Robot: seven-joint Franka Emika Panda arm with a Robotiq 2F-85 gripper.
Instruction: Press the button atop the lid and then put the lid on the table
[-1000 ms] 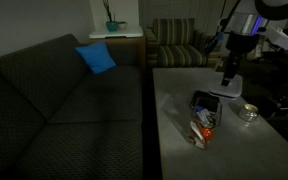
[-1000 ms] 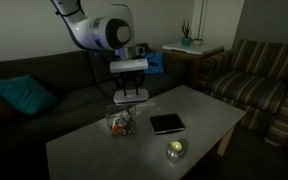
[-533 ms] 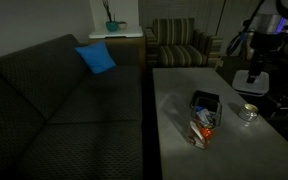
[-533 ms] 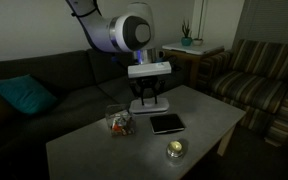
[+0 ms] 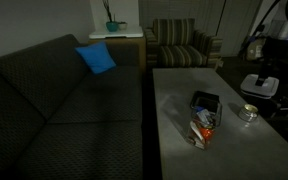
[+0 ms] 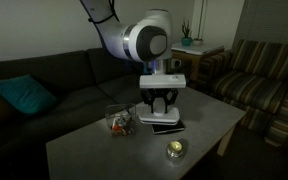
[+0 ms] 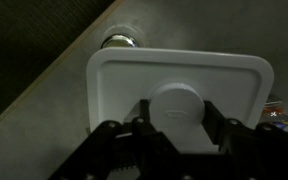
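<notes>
Gripper (image 7: pixel 176 118) pinching the round button (image 7: pixel 176 98) of the flat white rectangular plastic lid (image 7: pixel 184 70), apparently clear of the grey tabletop (image 6: pixel 89 150) below; lowering it level before releasing should land it flat.

White rounded lid (image 7: pixel 174 75) held level above grey table (image 6: pixel 84 150).

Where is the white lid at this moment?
The white lid hangs in the gripper, pinched by its round button. In an exterior view it is at the right, over the grey table, just beyond the small shiny dish.
</notes>
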